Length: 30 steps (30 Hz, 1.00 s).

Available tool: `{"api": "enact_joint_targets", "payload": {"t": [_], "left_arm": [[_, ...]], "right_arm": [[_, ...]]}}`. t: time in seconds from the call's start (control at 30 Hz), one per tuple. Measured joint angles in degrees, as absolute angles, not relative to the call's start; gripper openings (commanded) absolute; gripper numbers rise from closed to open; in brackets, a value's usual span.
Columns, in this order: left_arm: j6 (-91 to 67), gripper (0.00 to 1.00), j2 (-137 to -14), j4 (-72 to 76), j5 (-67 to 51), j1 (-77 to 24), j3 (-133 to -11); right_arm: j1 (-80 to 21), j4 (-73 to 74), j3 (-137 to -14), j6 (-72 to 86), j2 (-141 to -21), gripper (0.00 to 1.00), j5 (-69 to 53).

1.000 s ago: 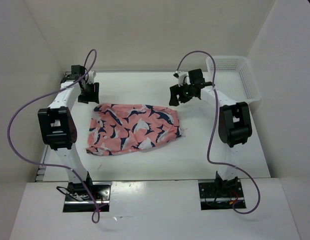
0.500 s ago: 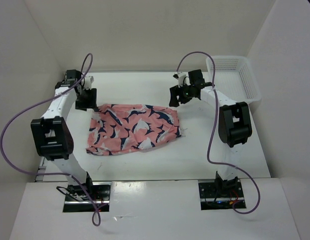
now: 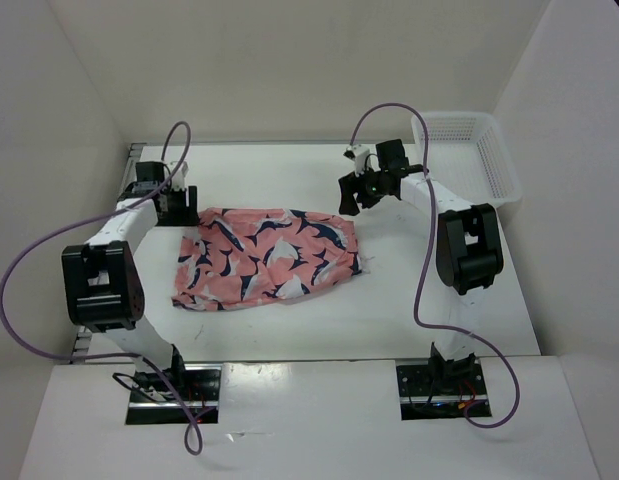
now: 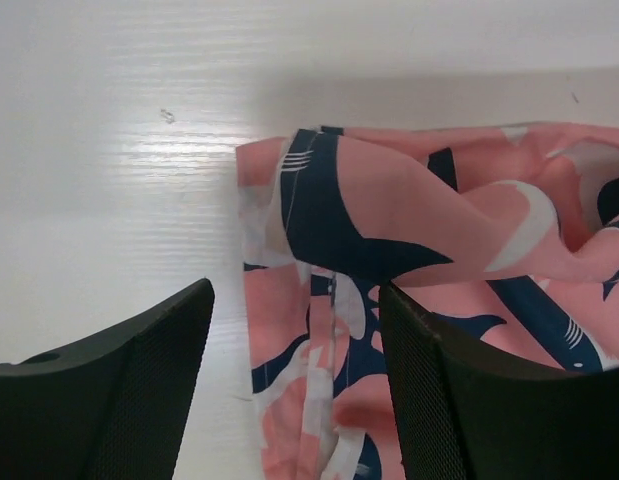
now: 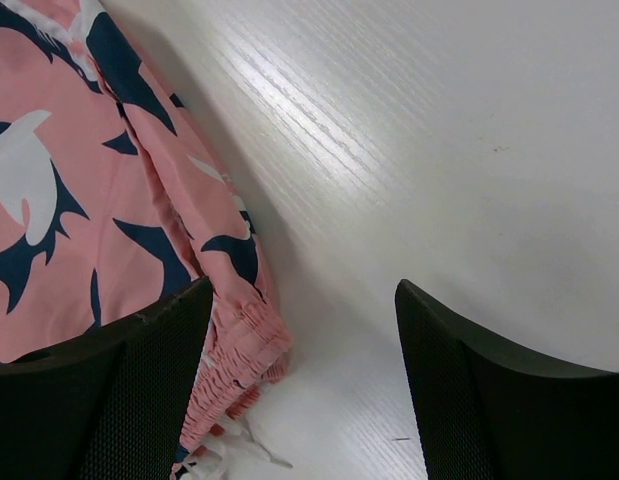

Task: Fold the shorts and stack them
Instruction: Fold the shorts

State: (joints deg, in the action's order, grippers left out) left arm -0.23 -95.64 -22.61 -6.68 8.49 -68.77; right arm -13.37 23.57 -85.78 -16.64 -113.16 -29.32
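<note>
Top external: the shorts (image 3: 266, 257) lie spread mid-tabletop (image 3: 439, 310), with bare surface along every edge. Left jaws stand wide, straddling the far-left corner. Right jaws, equally wide, sit beside the far-right corner.

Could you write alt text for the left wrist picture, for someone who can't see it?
A rumpled corner of pink shorts with a navy-and-white print lies on a white table, seen close up. The left gripper rises from the bottom edge, its black fingers spread open, with the shorts' edge in the gap.
</note>
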Motion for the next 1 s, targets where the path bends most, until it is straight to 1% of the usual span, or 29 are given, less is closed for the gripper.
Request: {"api": "enact_joint_targets", "payload": {"t": [0.23,0.5,0.63,0.67,0.77,0.8,0.83,0.87,0.93,0.97,1.0], "left_arm": [[-0.23,0.75,-96.27,-15.29,-6.17,3.11,-61.71],[-0.23,0.75,-97.12,-12.21,-4.12,1.56,-61.28],[-0.25,0.68,-98.5,-7.68,-1.13,1.56,-59.83],[-0.23,0.58,-99.66,-6.94,-0.43,1.52,-60.07],[-0.21,0.37,-102.45,-6.13,0.93,1.39,-61.23],[-0.21,0.23,-103.02,-5.98,1.26,1.34,-61.36],[-0.43,0.16,-103.18,-6.13,1.45,1.34,-61.43],[-0.25,0.1,-103.22,-6.5,1.72,1.3,-61.56],[-0.25,0.04,-103.2,-7.2,2.11,1.15,-62.19],[-0.25,0.03,-103.2,-7.42,2.24,1.04,-62.5],[-0.19,0.01,-103.07,-7.77,2.42,0.91,-62.81]], "right_arm": [[-13.37,23.57,-85.56,-17.89,-113.14,0.79,-29.1],[-13.37,23.51,-83.81,-18.2,-112.97,0.79,-28.67],[-13.52,23.62,-82.94,-18.57,-112.97,0.79,-28.45],[-13.58,23.59,-82.91,-18.63,-112.97,0.79,-28.42],[-14.04,23.55,-82.91,-18.76,-112.97,0.78,-28.16],[-14.35,23.49,-82.85,-18.87,-112.97,0.76,-28.01],[-14.7,23.38,-82.63,-18.96,-112.97,0.73,-27.94],[-15.05,23.16,-82.26,-19.16,-112.95,0.7,-27.86],[-15.88,23.05,-81.14,-19.49,-112.95,0.62,-27.83],[-16.34,23.16,-80.44,-19.79,-112.95,0.51,-27.79],[-16.84,23.16,-79.72,-20.08,-112.95,0.46,-27.77]]}}
